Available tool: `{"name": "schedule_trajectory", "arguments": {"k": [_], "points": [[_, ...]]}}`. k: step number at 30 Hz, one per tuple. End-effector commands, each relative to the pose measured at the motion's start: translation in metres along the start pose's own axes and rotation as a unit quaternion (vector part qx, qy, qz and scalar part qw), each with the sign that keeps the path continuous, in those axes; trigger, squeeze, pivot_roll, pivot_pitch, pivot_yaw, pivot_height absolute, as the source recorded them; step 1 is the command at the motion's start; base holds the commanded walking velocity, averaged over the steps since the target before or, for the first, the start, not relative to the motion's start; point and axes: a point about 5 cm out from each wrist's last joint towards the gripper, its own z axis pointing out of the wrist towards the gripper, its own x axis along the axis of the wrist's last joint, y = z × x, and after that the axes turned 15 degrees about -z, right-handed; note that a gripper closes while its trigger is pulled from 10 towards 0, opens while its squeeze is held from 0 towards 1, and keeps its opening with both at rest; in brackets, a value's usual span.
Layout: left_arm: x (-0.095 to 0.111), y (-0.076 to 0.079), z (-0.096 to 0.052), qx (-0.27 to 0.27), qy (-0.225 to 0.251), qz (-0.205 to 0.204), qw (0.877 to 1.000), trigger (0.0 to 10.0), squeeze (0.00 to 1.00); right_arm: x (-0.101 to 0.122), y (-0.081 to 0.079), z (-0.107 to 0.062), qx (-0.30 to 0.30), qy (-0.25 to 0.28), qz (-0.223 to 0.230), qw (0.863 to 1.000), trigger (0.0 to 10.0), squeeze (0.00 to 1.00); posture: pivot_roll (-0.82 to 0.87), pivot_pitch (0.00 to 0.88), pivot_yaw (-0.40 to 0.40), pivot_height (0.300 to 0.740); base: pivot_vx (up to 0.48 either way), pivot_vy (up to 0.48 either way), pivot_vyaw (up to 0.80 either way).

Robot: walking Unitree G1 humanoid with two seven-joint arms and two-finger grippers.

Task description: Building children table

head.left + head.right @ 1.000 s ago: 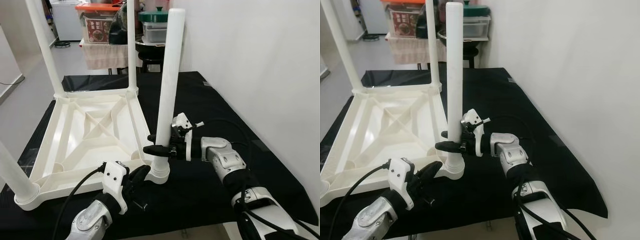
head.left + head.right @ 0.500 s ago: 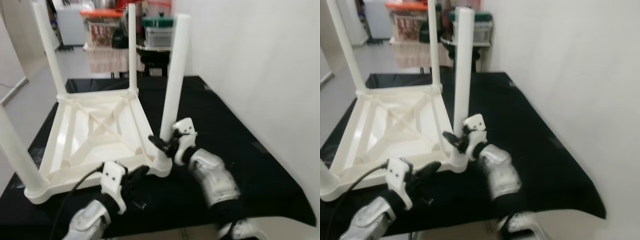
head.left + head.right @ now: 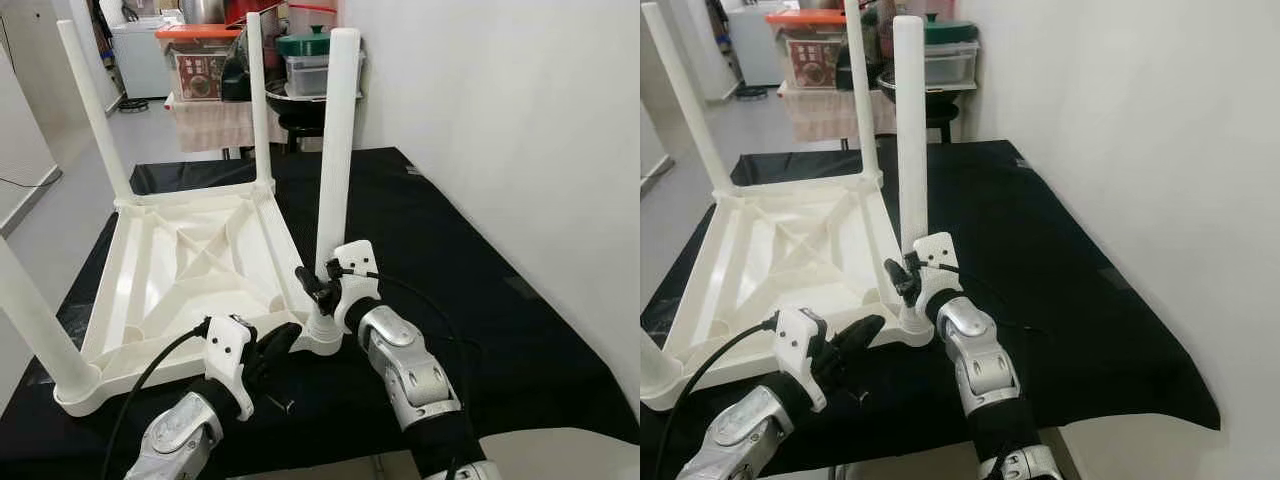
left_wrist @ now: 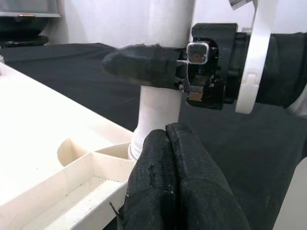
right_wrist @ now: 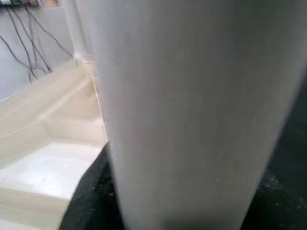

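The big black cloth (image 3: pixel 470 260) is covering the work surface, and it is looking soft and dull, not shiny. On it the white plastic children table (image 3: pixel 190 265) is lying upside down, showing its smooth ribs that are crossing in an X underneath. Four round legs are standing up from its corners, and the near right table leg (image 3: pixel 335 150) is sitting in its round corner socket (image 3: pixel 322 338), just in front of the robot. A second ago the right arm was reaching in from the side with its wrist held flat; now the wrist is turned over and sitting closer in, so it is looking like the robot is twisting or pushing the leg tight into the socket. That would mean the last leg is nearly done. The right gripper (image 3: pixel 318 288) is squeezing the leg low down, with one black finger on each side of the smooth white tube. The left gripper (image 3: pixel 278 342) is staying in the air near the table edge by the socket, and its two padded black fingers (image 4: pixel 182 191) are touching each other with nothing between them. A tiny dark piece (image 3: pixel 281 404) is sticking out from the side of the left gripper.
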Motion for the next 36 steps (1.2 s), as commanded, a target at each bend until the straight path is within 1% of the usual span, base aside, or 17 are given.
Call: {"name": "schedule_trajectory", "arguments": {"k": [1,2,3,4,7,8,9,10,11,14,20,21,22,23,34,35,36], "points": [[0.000,-0.003,-0.003,0.003,-0.007,0.002,1.000,10.0,0.00,-0.006,-0.002,-0.002,0.021,-0.011,0.023,0.999,10.0,0.94,0.02,0.000,-0.022,0.740,0.000,0.000,0.00],[0.000,-0.003,-0.003,0.003,-0.007,0.002,1.000,10.0,0.00,-0.006,-0.002,-0.002,0.021,-0.011,0.023,0.999,10.0,0.94,0.02,0.000,-0.022,0.740,0.000,0.000,0.00],[0.000,-0.002,-0.002,0.002,-0.008,0.001,1.000,10.0,0.00,0.007,-0.005,-0.003,0.107,0.040,0.019,0.993,10.0,1.00,0.01,0.000,-0.025,0.740,0.000,0.000,0.00],[0.000,-0.002,-0.002,0.002,-0.008,0.000,1.000,10.0,0.00,0.012,-0.006,-0.005,0.141,0.059,0.009,0.988,10.0,1.00,0.01,0.000,-0.025,0.740,0.000,0.000,0.00],[0.000,-0.002,-0.002,0.001,-0.008,0.000,1.000,10.0,0.00,0.016,-0.006,-0.007,0.168,0.073,-0.001,0.983,10.0,1.00,0.01,0.000,-0.025,0.740,0.000,0.000,0.00],[-0.001,-0.001,-0.002,0.001,-0.008,-0.001,1.000,10.0,0.00,0.020,0.000,-0.008,0.214,0.087,-0.027,0.973,10.0,0.83,0.02,0.000,-0.035,0.740,0.000,0.000,0.00],[-0.001,-0.001,-0.001,0.002,-0.008,-0.001,1.000,10.0,0.00,0.023,0.005,-0.009,0.248,0.096,-0.046,0.963,10.0,0.35,0.02,0.000,-0.035,0.740,0.000,0.000,0.00],[-0.001,-0.001,-0.001,0.002,-0.008,-0.001,1.000,10.0,0.00,0.023,0.005,-0.009,0.248,0.096,-0.046,0.963,10.0,0.35,0.02,0.000,-0.035,0.740,0.000,0.000,0.00],[-0.002,-0.001,-0.001,0.002,-0.008,-0.001,1.000,10.0,0.00,0.027,0.014,-0.009,0.285,0.103,-0.064,0.951,10.0,0.00,0.02,0.000,-0.037,0.740,0.000,0.000,0.00],[-0.003,-0.002,-0.001,0.003,-0.009,0.000,1.000,10.0,0.00,0.036,0.034,-0.003,0.345,0.111,-0.072,0.929,10.0,0.00,0.03,0.000,-0.044,0.740,0.000,0.000,0.00],[-0.005,-0.001,-0.001,0.003,-0.011,0.000,1.000,10.0,0.00,0.038,0.046,0.003,0.387,0.110,-0.063,0.913,10.0,0.00,0.03,0.000,-0.051,0.740,0.000,0.000,0.00],[-0.006,0.000,-0.001,0.003,-0.012,0.000,1.000,10.0,0.00,0.038,0.049,0.003,0.404,0.109,-0.048,0.907,2.4,0.00,0.04,0.000,-0.052,0.740,0.000,0.000,0.00],[-0.006,0.000,-0.001,0.003,-0.012,0.000,1.000,10.0,0.00,0.038,0.049,0.003,0.404,0.109,-0.048,0.907,2.4,0.00,0.04,0.000,-0.052,0.740,0.000,0.000,0.00],[-0.007,0.000,-0.001,0.003,-0.012,0.000,1.000,10.0,0.00,0.037,0.050,0.003,0.410,0.110,-0.044,0.904,0.0,0.00,0.04,0.000,-0.054,0.740,0.000,0.000,0.00],[-0.008,0.003,-0.002,0.003,-0.012,-0.002,1.000,10.0,0.00,0.027,0.055,0.002,0.400,0.113,-0.041,0.908,0.0,0.00,0.03,0.000,-0.053,0.740,0.000,0.000,0.00],[-0.008,0.003,-0.002,0.002,-0.012,-0.003,1.000,10.0,0.00,0.021,0.050,0.001,0.372,0.106,-0.039,0.921,0.0,0.00,0.02,0.000,-0.057,0.740,0.000,0.000,0.00],[-0.008,0.003,-0.002,0.002,-0.012,-0.003,1.000,10.0,0.00,0.021,0.050,0.001,0.372,0.106,-0.039,0.921,0.0,0.00,0.02,0.000,-0.057,0.740,0.000,0.000,0.00]]}}
